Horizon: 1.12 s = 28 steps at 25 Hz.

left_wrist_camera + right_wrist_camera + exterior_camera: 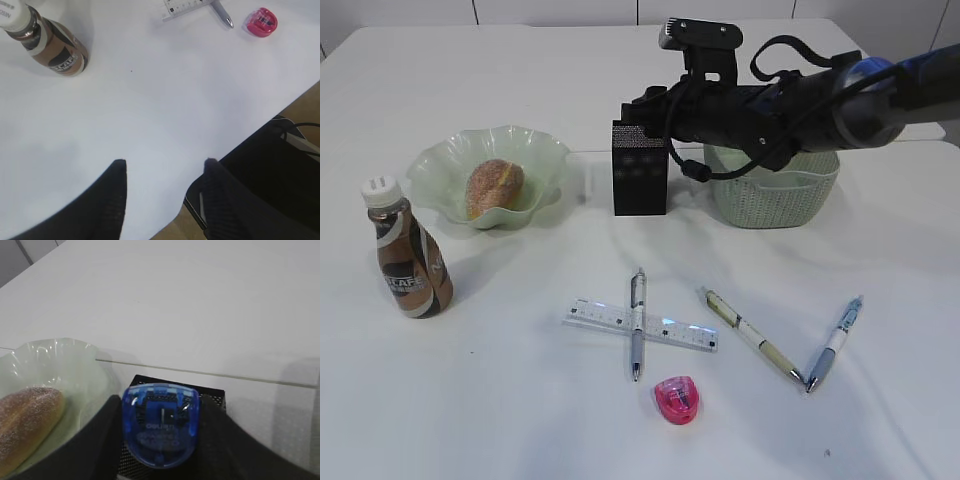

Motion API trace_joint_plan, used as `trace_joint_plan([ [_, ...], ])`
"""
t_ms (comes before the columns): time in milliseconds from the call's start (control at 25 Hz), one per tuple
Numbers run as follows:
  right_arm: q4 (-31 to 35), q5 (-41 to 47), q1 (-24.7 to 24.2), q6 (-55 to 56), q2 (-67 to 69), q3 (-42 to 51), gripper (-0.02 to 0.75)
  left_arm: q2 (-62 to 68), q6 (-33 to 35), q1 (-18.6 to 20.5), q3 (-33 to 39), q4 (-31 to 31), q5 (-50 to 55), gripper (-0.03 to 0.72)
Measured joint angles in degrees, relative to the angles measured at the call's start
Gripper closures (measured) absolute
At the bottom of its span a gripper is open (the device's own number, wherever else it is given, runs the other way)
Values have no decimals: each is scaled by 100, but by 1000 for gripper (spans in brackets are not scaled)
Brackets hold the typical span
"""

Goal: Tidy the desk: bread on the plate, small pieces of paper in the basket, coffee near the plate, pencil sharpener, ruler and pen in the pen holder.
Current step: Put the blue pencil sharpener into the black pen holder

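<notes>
Starting nearest on the large plain white tabletop (pixel 520 400): pink translucent pencil sharpener (pixel 677 397), lying flat. Just behind it, short clear plastic ruler (pixel 642 324) with a grey-barrelled pen (pixel 637 323) lying across it. To the right, an olive-and-white pen (pixel 753 336) and a blue-and-white pen (pixel 834 343), tips close together.

Left claw (pixel 165 170) hovers over the tabletop's near edge, fingers apart, nothing between them.

Left side: small plastic coffee bottle with brown-and-white swirl label and white cap (pixel 404 250), upright, near the pale green wavy-rimmed glass plate (pixel 545 155) but apart from it. Oval golden-brown sugar-dusted bun (pixel 494 187) sits in the plate.

Further back: square black mesh pen holder (pixel 639 180), with the pale sage-green woven-look plastic basket (pixel 775 200) to its right, partly behind the right arm.

Right claw (pixel 161 427) is clamped on a blue translucent pencil sharpener (pixel 160 425), directly above the pen holder's opening. Can't tell whether it touches the rim.
</notes>
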Motion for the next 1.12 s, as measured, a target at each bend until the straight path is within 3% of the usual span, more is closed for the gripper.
trace_joint_plan([
  [1120,-338,-200,-34,-83,9,-2,393,0,0,0,0,-12,0,347],
])
